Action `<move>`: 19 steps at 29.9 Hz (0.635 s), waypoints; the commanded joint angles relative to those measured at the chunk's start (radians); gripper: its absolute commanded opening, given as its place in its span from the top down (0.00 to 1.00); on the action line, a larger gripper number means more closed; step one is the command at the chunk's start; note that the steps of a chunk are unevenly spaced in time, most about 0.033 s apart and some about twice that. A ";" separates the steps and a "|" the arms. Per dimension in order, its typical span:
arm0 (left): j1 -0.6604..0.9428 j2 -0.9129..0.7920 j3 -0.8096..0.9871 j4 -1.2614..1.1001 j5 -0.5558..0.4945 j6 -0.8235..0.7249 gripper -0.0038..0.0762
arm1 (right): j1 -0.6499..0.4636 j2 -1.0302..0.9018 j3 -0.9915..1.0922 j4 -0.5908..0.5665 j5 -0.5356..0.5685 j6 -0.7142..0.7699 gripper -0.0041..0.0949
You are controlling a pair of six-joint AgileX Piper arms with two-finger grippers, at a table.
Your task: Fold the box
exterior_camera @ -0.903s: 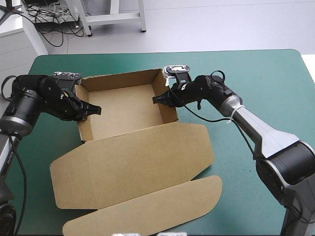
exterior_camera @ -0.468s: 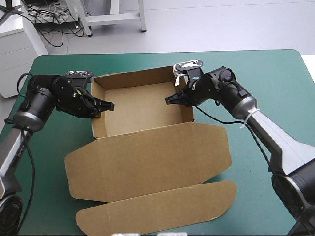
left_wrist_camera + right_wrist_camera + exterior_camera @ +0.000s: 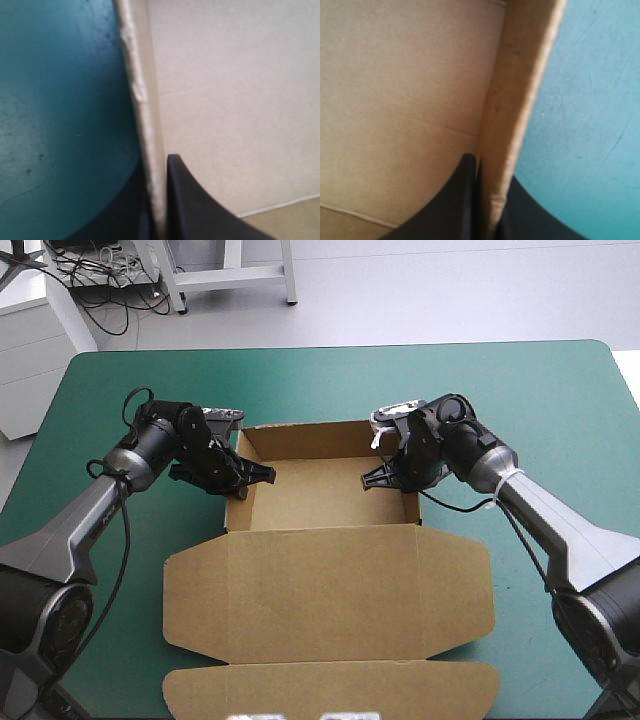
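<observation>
- Box [image 3: 320, 580] sits mid-table on the teal-green table [image 3: 520, 390]. It forms an open tray on the far side, with the lid lying flat toward the near edge.
- Left gripper [image 3: 252, 478] is pinching the tray's left wall [image 3: 145, 100], one black finger inside, one outside, board clamped between them.
- Right gripper [image 3: 373, 480] is pinching the right wall [image 3: 520, 75] the same way.
- Both pinched walls stand upright, and so does the far wall.
</observation>
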 commanded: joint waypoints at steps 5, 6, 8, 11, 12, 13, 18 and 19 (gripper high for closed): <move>-0.005 -0.004 -0.028 0.008 -0.090 0.044 0.96 | 0.002 -0.029 0.018 0.048 0.017 -0.100 0.97; -0.005 -0.004 -0.028 0.008 -0.084 0.044 0.96 | 0.002 -0.025 0.016 0.048 0.015 -0.098 0.97; -0.005 -0.004 -0.028 0.015 -0.071 0.069 0.94 | 0.002 -0.021 0.016 0.042 0.015 -0.078 0.96; -0.005 -0.004 -0.028 0.009 -0.048 0.088 0.80 | 0.002 -0.021 0.016 0.005 0.015 0.025 0.82; -0.005 -0.004 -0.028 0.003 -0.048 0.088 0.74 | 0.002 -0.021 0.015 -0.014 0.015 0.028 0.73; -0.005 -0.004 -0.029 -0.005 -0.048 0.088 0.68 | 0.002 -0.021 0.015 -0.027 0.015 0.028 0.65; -0.005 -0.004 -0.031 -0.068 -0.065 0.088 0.35 | 0.002 -0.021 0.015 -0.036 0.016 0.040 0.42; -0.005 -0.004 -0.033 -0.073 -0.067 0.092 0.30 | 0.002 -0.021 0.015 -0.049 0.016 0.048 0.40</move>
